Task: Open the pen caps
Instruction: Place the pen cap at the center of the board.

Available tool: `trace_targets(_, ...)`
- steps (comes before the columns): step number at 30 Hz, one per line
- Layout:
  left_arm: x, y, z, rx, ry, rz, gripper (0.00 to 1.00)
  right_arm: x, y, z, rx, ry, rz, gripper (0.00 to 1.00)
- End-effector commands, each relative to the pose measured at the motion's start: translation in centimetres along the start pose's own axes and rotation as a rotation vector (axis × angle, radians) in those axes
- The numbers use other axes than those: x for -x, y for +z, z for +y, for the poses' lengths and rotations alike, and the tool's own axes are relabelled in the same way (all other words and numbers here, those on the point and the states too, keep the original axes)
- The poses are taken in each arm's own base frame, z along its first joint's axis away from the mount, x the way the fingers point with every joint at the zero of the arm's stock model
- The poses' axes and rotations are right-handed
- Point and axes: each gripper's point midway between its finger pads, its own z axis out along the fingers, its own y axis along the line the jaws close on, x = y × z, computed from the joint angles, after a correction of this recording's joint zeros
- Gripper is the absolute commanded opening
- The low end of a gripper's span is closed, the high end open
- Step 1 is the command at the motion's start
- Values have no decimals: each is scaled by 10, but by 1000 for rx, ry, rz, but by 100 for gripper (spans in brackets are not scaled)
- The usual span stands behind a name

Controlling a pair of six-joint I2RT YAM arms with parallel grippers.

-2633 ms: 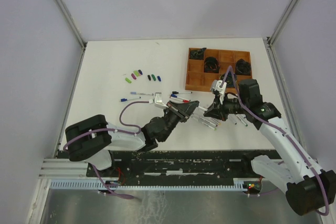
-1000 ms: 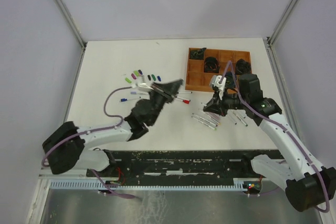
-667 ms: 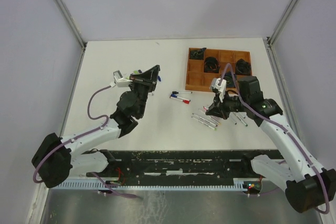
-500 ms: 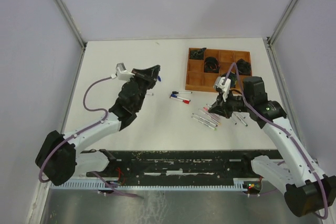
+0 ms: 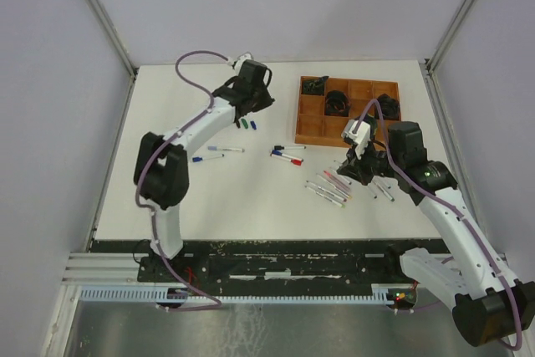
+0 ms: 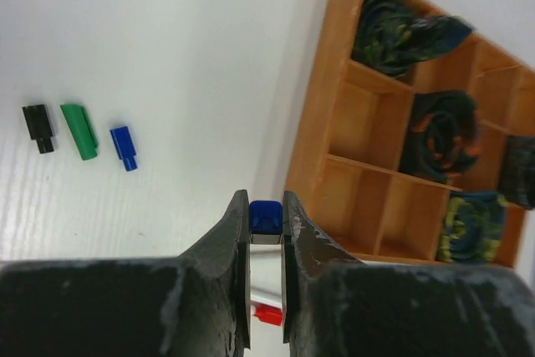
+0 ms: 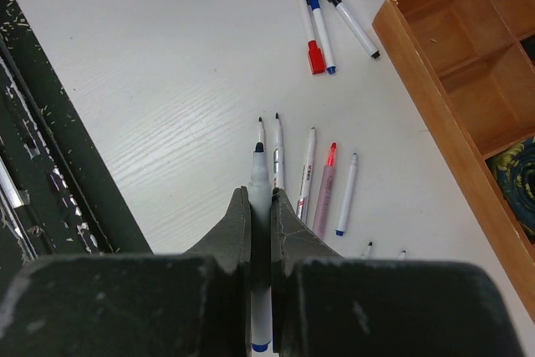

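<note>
My left gripper (image 5: 261,99) is at the back of the table, left of the tray, shut on a small blue pen cap (image 6: 266,215) pinched at its fingertips. Loose pen caps lie below it: black (image 6: 39,127), green (image 6: 80,131) and blue (image 6: 124,148), also seen in the top view as caps (image 5: 247,124). My right gripper (image 7: 261,194) is shut on an uncapped pen (image 7: 260,175), its dark tip pointing out past the fingers. It hovers over a row of uncapped pens (image 7: 322,177). Three capped pens (image 7: 318,18) lie farther off.
The brown compartment tray (image 5: 299,127) with dark bundles in some cells stands at the back right; its rim (image 6: 311,144) is close to my left fingers. Two more pens (image 5: 216,150) lie left of centre. The black base rail (image 7: 50,165) runs along the near edge.
The left arm has swung from the table's middle up to the back, carrying the blue cap over the loose caps. The right arm drifted slightly right with its pen.
</note>
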Motion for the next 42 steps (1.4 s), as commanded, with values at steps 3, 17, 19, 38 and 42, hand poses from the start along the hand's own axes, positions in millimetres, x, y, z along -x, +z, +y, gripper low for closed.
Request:
trace_targets(3,-31,29,56,308,286,225,3,8,-3,-9,-50,-24,-24,2)
trace_targets(17,-50,86,63,333,341,260,4,10,-5,-6,-40,-37,-34,1)
trace_targets(19,-52,91,65,335,345,266,5,10,-5,-5,-38,-38,-35,2)
trace_targets(38,-59,98,82,387,370,301,18,10,-5,-5,-38,-45,-32,2)
trace_targets(42,-57,98,84,392,365,299,19,10,-6,-5,-39,-46,-33,2)
